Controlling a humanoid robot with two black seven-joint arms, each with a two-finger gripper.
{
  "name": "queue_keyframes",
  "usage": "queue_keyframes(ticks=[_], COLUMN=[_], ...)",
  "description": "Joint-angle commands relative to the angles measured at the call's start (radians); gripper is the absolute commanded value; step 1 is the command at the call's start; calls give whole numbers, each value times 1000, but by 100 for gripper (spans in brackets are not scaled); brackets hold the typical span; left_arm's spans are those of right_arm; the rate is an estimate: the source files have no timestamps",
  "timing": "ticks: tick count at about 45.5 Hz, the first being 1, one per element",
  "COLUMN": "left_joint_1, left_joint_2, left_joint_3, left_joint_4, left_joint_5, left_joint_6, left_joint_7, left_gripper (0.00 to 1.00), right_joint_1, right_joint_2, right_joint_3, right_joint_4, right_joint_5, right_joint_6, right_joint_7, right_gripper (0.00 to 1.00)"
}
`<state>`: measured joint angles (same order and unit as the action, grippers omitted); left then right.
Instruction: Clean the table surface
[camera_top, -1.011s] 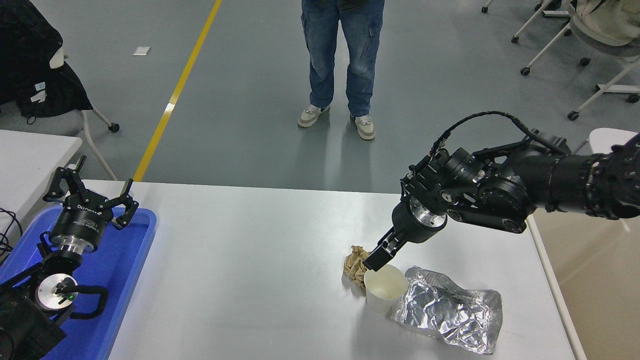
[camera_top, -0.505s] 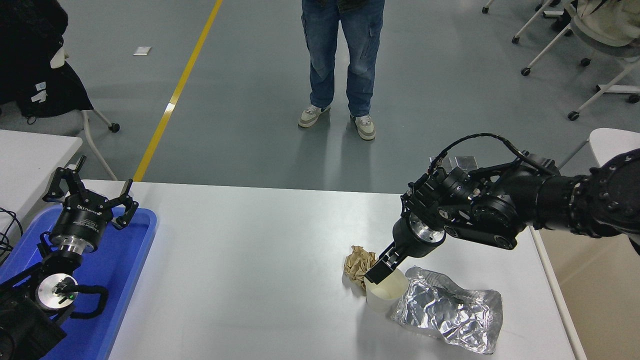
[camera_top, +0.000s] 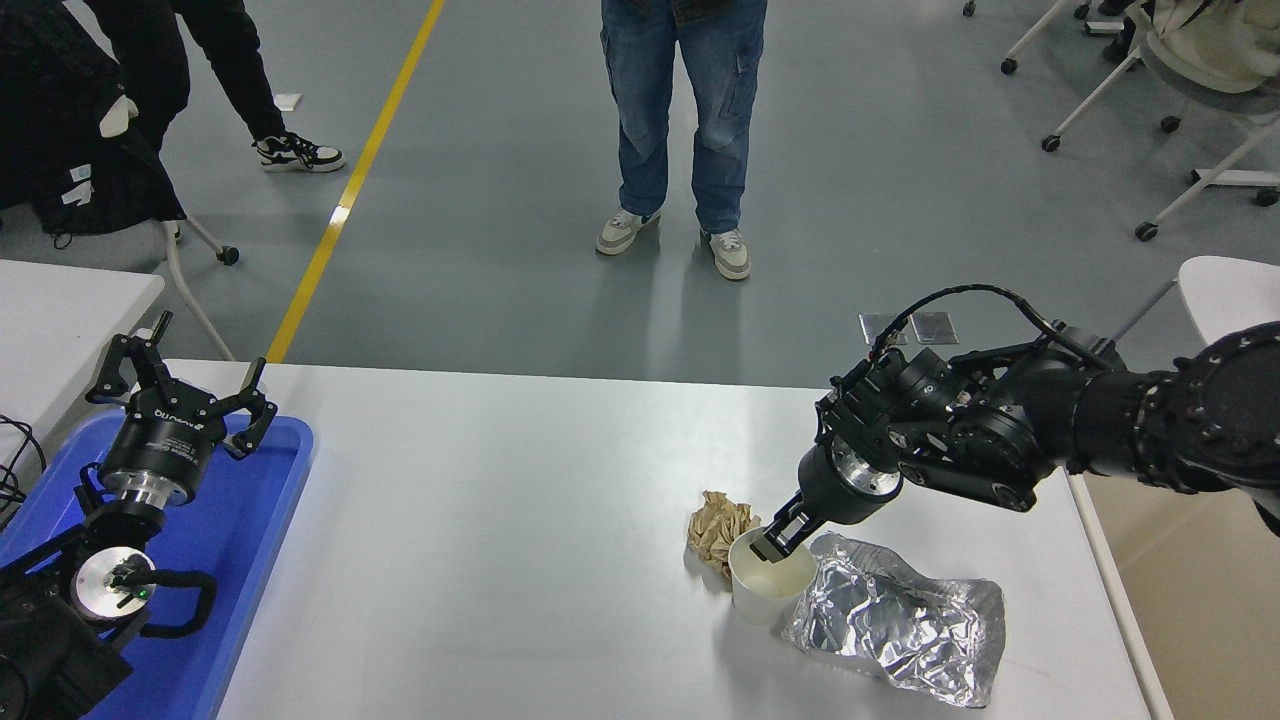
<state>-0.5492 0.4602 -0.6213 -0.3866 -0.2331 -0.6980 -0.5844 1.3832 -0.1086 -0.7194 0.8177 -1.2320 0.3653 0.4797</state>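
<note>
The white table surface (camera_top: 500, 560) holds a crumpled brown paper ball (camera_top: 715, 525), a white paper cup (camera_top: 770, 592) standing upright and a crumpled silver foil bag (camera_top: 900, 620), all close together at the right front. My right gripper (camera_top: 775, 535) comes in from the right and points down at the cup's far rim. It looks nearly closed, with one finger inside the cup's mouth and the other outside. My left gripper (camera_top: 180, 385) is open and parked over the blue tray (camera_top: 250, 520) at the lower left.
A person in jeans (camera_top: 680, 120) stands beyond the table's far edge. Another person's legs (camera_top: 240, 80) are at the top left. A smaller white table (camera_top: 60, 310) is at the left. Wheeled chairs (camera_top: 1200, 120) stand at the top right.
My right gripper has moved right and down, from beside the cup's left rim to over its mouth. A second person has stepped in at the top left.
</note>
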Motion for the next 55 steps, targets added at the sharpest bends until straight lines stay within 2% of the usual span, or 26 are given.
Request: queue_keyframes(ticks=[1, 3, 35, 44, 55], left_joint_1=[0, 0, 0, 0, 0], left_joint_2=[0, 0, 0, 0, 0], left_joint_3=[0, 0, 0, 0, 0], left_joint_4=[0, 0, 0, 0, 0], left_joint_5=[0, 0, 0, 0, 0], left_joint_6=[0, 0, 0, 0, 0], left_joint_7=[0, 0, 0, 0, 0], left_gripper=[100, 100, 100, 100, 100], right_joint_1=[2, 4, 82, 163, 356], right_joint_2=[-2, -2, -45, -120, -299], right_joint_3=[-5, -6, -8, -8, -5], right_joint_4=[-5, -5, 11, 79, 305], right_joint_5=[-1, -1, -32, -32, -30], right_joint_6=[1, 3, 9, 20, 83], right_joint_7=[25, 34, 123, 157, 157], right_gripper=[5, 0, 0, 0, 0])
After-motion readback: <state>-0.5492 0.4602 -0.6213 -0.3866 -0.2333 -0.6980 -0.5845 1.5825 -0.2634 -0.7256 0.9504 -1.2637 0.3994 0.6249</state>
